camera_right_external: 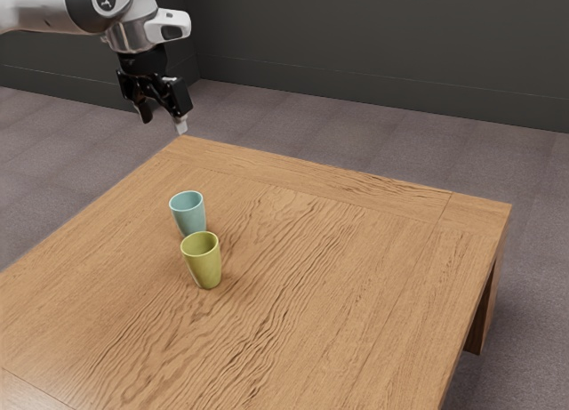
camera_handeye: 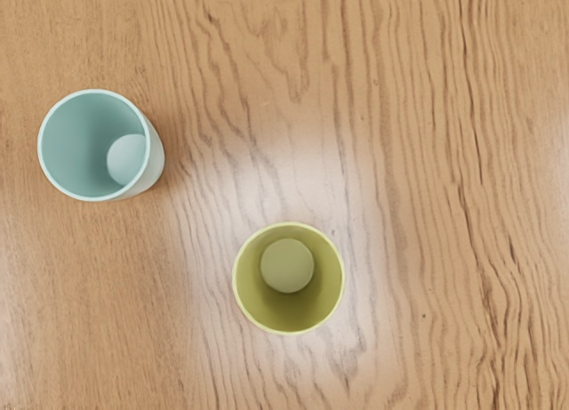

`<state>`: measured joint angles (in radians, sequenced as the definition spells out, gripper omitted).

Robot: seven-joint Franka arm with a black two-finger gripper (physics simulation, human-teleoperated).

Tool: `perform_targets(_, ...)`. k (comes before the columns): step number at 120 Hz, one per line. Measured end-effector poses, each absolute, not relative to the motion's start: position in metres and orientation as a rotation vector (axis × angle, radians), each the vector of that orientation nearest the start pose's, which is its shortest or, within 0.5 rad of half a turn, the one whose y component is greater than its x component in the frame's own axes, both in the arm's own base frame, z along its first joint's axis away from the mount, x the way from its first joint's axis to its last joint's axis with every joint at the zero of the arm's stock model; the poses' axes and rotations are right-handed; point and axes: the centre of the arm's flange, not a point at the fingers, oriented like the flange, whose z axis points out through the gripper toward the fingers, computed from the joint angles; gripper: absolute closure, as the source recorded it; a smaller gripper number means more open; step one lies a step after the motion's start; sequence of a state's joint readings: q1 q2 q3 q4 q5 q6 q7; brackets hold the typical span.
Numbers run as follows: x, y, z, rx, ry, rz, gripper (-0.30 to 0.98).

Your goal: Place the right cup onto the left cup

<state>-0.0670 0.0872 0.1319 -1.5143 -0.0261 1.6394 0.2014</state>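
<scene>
My gripper (camera_right_external: 164, 118) hangs high in the exterior view's upper left, its two fingers apart and nothing between them. Below it on the table stand two upright cups. The teal cup (camera_right_external: 190, 216) is nearer the gripper in that view; the yellow-green cup (camera_right_external: 204, 262) stands just in front, overlapping it slightly. Seen from above in the wrist view, a gap separates the teal cup (camera_handeye: 93, 145) from the yellow-green cup (camera_handeye: 288, 278). Both mouths face up, and their bottoms are visible inside.
The wooden table (camera_right_external: 347, 277) extends around both cups, with its far corner toward the exterior view's upper left. Grey carpet (camera_right_external: 267, 108) and a dark wall (camera_right_external: 356, 41) lie beyond it.
</scene>
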Motion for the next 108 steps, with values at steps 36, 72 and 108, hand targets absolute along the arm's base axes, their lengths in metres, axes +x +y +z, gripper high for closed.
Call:
perform_targets(36,0.584,0.030,0.604,-3.151,0.204,-0.050,0.00)
perform_targets(72,0.566,-0.017,0.527,-3.170,0.321,0.085,0.00)
perform_targets(108,0.572,-0.013,0.457,-3.174,0.264,0.128,0.00)
